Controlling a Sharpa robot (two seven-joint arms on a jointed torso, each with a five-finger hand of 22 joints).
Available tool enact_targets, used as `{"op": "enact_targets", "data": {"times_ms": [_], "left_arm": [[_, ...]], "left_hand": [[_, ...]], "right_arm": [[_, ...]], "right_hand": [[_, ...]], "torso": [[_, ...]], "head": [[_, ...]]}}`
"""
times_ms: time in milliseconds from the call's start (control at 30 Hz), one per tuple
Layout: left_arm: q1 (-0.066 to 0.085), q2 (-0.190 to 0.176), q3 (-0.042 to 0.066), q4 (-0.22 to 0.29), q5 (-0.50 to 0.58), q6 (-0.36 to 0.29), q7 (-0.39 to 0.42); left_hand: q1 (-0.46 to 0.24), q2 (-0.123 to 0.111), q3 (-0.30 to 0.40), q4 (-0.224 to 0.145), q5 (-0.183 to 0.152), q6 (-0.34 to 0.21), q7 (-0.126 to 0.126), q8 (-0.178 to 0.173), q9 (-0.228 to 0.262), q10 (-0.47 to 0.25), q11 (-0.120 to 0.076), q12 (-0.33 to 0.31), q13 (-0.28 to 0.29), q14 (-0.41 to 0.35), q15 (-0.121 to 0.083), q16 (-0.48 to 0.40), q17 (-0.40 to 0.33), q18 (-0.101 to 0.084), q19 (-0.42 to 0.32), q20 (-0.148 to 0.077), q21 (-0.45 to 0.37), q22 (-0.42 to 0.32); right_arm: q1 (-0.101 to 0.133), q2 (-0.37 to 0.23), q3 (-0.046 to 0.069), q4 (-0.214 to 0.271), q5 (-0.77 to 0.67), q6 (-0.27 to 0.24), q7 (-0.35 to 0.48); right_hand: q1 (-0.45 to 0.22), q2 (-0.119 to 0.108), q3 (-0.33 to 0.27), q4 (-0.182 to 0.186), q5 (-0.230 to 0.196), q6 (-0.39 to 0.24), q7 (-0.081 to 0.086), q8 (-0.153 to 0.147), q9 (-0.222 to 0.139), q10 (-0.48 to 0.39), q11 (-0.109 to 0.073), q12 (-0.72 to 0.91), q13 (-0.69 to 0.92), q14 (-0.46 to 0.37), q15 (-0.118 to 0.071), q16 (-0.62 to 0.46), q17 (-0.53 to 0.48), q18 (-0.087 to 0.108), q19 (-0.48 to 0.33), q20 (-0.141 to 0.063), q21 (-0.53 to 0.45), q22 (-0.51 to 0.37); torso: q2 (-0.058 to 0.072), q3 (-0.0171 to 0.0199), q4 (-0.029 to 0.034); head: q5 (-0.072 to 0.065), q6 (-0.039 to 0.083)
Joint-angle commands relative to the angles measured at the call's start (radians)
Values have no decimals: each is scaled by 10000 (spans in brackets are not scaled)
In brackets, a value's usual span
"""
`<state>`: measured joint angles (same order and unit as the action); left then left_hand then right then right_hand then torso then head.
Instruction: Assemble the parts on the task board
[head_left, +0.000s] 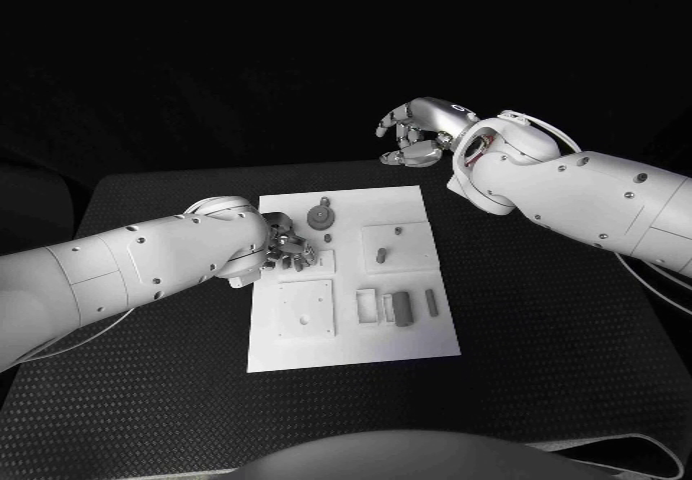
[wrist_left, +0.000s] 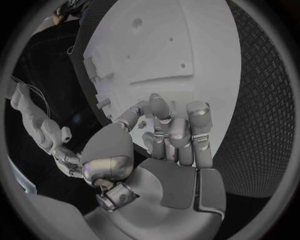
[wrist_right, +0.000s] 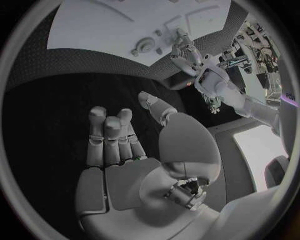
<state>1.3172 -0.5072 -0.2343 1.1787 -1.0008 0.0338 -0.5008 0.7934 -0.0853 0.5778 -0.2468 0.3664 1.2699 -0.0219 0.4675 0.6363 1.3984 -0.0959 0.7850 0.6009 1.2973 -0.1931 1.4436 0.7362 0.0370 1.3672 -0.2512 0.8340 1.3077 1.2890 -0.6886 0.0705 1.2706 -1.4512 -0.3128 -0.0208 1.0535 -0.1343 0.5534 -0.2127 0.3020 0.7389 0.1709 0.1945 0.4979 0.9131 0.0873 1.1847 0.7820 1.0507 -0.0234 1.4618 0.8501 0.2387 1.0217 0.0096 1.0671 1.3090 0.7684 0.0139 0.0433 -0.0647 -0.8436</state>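
- The board (head_left: 351, 340) lies mid-table (head_left: 548, 360); I count about seven loose grey parts (head_left: 397, 305) on it, with a round gear-like one (head_left: 320, 214) at 12 o'clock.
- My left hand (head_left: 289, 248) sits at the board's 9 o'clock edge, fingers curled; I cannot tell if it holds anything.
- My right hand (head_left: 415, 130) hovers off the board at 1 o'clock, fingers loosely curled, empty.
- I judge a pick is under way; next needs a sure grip.

You are looking at a robotics lab bench; a black textured table (head_left: 548, 330) carries a white task board (head_left: 411, 340), and shelves crowded with equipment (wrist_right: 259, 47) show at the right wrist view's rim.
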Motion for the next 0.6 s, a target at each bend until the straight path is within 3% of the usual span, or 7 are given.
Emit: {"op": "enact_targets", "data": {"times_ms": [33,300,433,600], "left_arm": [[-15,-23,-25,-93,-16,250,-148],[-15,-20,-26,-98,26,167,-152],[-15,-21,-26,-93,27,162,-145],[-15,-26,-26,-87,29,67,-127]], "left_hand": [[504,518,57,44,13,0,56,-17,17,-60,20,55,-11,5,-41,44,-16,412,60,-4,-23,142],[220,214,-100,282,19,-41,71,-33,32,-96,19,53,-36,-6,-47,23,-48,420,40,-8,-43,139],[25,179,-342,309,100,-55,70,-28,54,-108,15,67,-43,-10,-52,28,-58,431,28,-18,-44,146],[-141,113,-497,366,-54,-67,66,-30,66,-120,8,75,-54,-18,-59,26,-69,442,12,-25,-59,143]], "right_arm": [[-3,-2,6,14,-19,73,58],[-3,-14,6,18,-17,80,62],[-3,-18,6,17,-17,83,61],[-3,-19,6,20,-17,97,53]], "right_hand": [[-26,83,-30,-8,4,-174,313,61,-11,-14,10,54,-16,-32,33,-40,-9,231,-18,-69,-68,44],[-38,73,-38,-4,2,-173,313,64,-14,-14,11,56,-18,-33,34,-39,-10,231,-18,-68,-69,45],[-37,72,-37,-4,3,-174,313,64,-16,-15,11,56,-18,-33,34,-39,-10,231,-18,-68,-69,45],[-33,71,-36,-8,4,-175,312,65,-18,-15,10,57,-20,-33,34,-39,-11,231,-18,-69,-69,45]], "torso": [[-3,3,7],[-4,3,4],[-2,2,-2],[-2,7,-2]], "head": [[-4,6],[11,10],[9,9],[-9,2]]}}
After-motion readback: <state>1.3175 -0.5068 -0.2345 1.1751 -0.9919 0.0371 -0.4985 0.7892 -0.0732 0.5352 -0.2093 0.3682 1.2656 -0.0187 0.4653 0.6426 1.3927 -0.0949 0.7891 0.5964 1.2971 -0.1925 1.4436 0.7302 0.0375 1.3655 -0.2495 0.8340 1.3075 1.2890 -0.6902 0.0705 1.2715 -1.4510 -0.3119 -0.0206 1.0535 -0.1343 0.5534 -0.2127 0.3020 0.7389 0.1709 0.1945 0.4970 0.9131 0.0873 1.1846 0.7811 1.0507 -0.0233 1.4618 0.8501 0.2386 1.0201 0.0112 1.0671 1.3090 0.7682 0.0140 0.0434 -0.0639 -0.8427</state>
